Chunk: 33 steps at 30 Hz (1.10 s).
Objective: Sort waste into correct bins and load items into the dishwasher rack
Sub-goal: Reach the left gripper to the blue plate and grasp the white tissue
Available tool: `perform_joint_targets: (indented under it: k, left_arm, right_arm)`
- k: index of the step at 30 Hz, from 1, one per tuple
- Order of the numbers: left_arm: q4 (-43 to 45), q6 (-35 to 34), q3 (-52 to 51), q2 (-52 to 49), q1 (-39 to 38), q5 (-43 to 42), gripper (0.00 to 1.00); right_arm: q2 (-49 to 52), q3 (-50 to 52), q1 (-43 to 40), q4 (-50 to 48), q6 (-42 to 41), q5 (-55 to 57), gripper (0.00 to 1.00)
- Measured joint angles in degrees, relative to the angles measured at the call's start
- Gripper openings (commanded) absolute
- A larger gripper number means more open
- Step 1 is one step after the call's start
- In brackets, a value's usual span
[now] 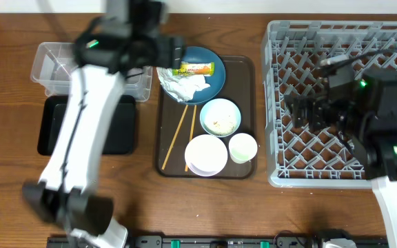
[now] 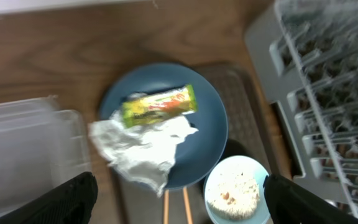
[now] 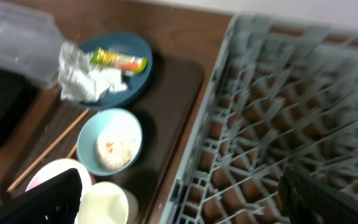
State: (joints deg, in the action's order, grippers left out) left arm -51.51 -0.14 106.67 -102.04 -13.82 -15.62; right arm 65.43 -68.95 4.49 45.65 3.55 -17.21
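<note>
Left pincer (image 2: 179, 190): wide, holding nothing, its 2 fingers at the lower corners of the wrist view. It hangs over the plate (image 2: 207, 118), which sits at the back of the brown tray (image 1: 243, 69). The wrapper (image 2: 159, 106) lies on the plate just ahead of your pincer, with the napkin (image 2: 142, 149) between the 2 and touching the wrapper's near edge. Key relation: the wrapper's long axis runs nearly along the line between your fingers, slightly tilted, so I judge a wrist turn is needed to close across its short side. The left arm is much the nearer. The right pincer (image 3: 179, 186) is also wide and empty, over the rack (image 1: 274, 103), well apart from the waste. The tub (image 1: 54, 62) sits just left of the plate, the black tray (image 1: 47, 131) in front of it on the counter (image 1: 19, 41). Rice sits in the blue bowl (image 2: 236, 190). Hidden: overhead, your left arm covers part of both bins and the pincer itself. The chopsticks (image 1: 178, 134) are cut off in the wrist view. The wrapper overlaps the napkin. The right wrist view is blurred.
</note>
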Motion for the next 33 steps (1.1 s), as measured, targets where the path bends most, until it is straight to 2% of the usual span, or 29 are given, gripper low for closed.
perform_joint_targets:
  k: [4,7,9,11,15,21,31,33]
  left_arm:
    - [1.8,0.0,0.1,-8.0,-2.9,0.6,0.88]
    - [4.0,-0.1,0.1,-12.7,-3.7,0.6,0.81]
    - [5.7,-1.0,0.1,-15.2,-3.8,0.8,0.81]
    - [6.4,-4.1,0.1,-17.1,-3.8,2.1,0.81]
    - [6.2,-14.6,0.1,-20.5,-3.8,6.7,0.82]
    - [6.6,-23.9,0.1,-25.7,-4.3,10.4,0.81]
    - [8.0,-27.6,0.1,-29.6,-6.1,12.7,0.81]
    - [8.4,-28.1,0.1,-30.6,-6.2,12.9,0.75]
  right_arm:
    - [3.0,0.0,0.0,1.8,0.0,-1.4,0.99]
    - [3.9,0.0,0.0,2.3,0.0,-1.9,0.99]
    - [4.2,0.0,0.0,2.3,0.0,-2.1,0.99]
    - [4.3,0.0,0.0,2.3,0.0,-2.3,0.99]
    - [4.3,0.0,0.0,2.3,0.0,-2.4,0.99]
    - [4.3,0.0,0.0,2.6,0.0,-2.5,0.99]
    - [4.3,0.0,0.0,2.8,0.0,-2.5,0.99]
    - [4.3,0.0,0.0,2.8,0.0,-2.5,0.99]
